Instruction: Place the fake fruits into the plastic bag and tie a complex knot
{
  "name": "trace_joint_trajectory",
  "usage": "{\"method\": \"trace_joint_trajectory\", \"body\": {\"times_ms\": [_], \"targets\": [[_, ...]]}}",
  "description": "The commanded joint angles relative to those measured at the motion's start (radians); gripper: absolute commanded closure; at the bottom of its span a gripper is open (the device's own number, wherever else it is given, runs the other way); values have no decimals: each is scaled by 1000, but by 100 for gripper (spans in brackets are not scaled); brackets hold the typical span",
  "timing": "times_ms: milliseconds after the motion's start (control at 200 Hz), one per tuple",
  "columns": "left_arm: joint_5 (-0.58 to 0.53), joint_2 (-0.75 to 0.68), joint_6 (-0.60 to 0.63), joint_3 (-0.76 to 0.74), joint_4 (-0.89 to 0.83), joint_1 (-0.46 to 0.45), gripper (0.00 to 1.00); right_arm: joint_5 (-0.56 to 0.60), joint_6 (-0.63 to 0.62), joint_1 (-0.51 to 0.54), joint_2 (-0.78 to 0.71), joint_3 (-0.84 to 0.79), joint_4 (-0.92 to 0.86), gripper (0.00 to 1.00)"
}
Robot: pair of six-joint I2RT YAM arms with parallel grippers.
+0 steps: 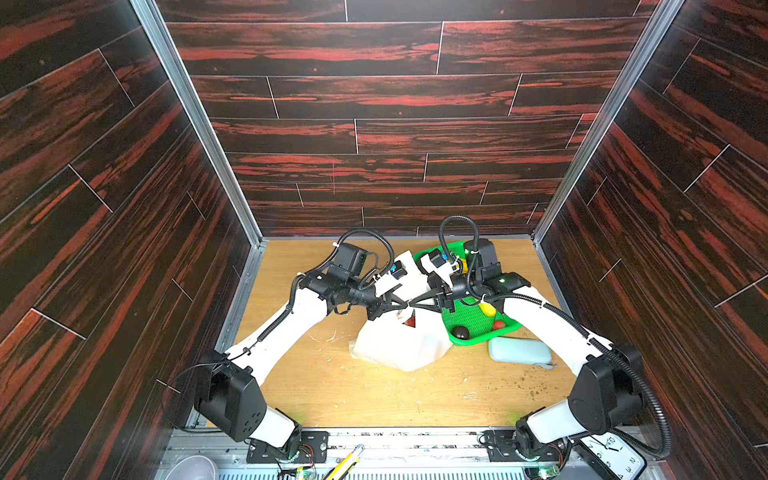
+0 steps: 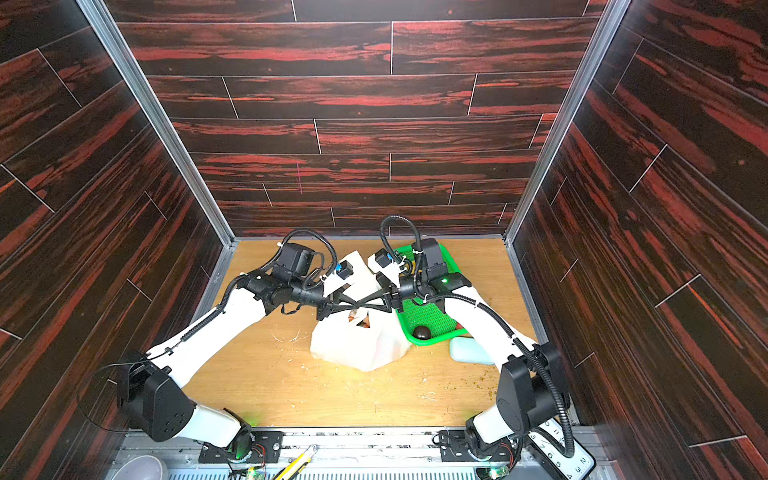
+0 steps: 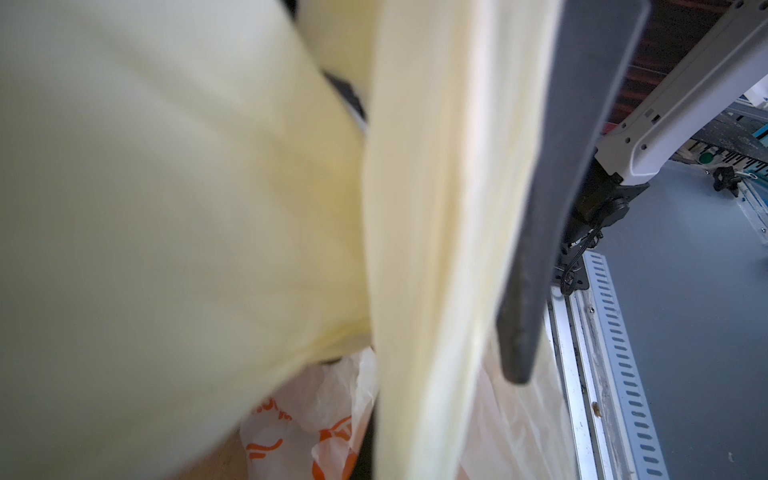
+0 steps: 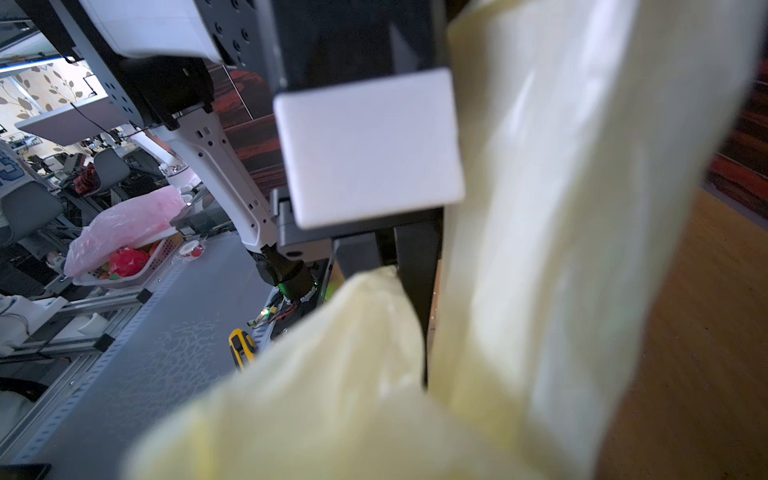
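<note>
At frame centre the left tool point(image 1: 404, 306) pinches a strap of the plastic bag point(image 1: 399, 345); for the right tool point(image 1: 415, 306) the opening cannot be told.

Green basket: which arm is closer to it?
Right. The right arm passes above the basket, with the right gripper out over the bag beside it. The left arm comes in from the bag's other side, apart from the basket.

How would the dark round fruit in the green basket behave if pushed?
The dark ball looks round and glossy, so it probably rolls, perhaps slips when pinched. The raised rim of the green basket would likely stop it.
</note>
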Motion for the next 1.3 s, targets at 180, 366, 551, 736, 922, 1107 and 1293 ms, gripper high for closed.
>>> {"method": "trace_joint_trajectory", "body": {"times_ms": [180, 366, 551, 736, 922, 1107, 1293], "targets": [[-8, -3, 11, 29, -16, -5, 100, -14, 13, 15, -4, 29, 20, 67], [-50, -19, 11, 32, -63, -4, 100, 26, 1, 15, -12, 28, 5, 97], [-105, -70, -15, 3, -44, 12, 100, 91, -19, 16, -22, 25, 3, 100], [-115, -109, -52, -34, -3, 48, 100, 134, -26, 13, -30, 26, 13, 100], [-65, -137, -88, -72, 61, 74, 86, 121, 1, 13, -26, 11, 57, 100], [73, -185, -177, -108, 181, 115, 69, 112, 11, 13, -29, 1, 80, 100], [93, -244, -353, -155, 381, 179, 59, 108, 4, 13, -32, -5, 79, 100]]}}
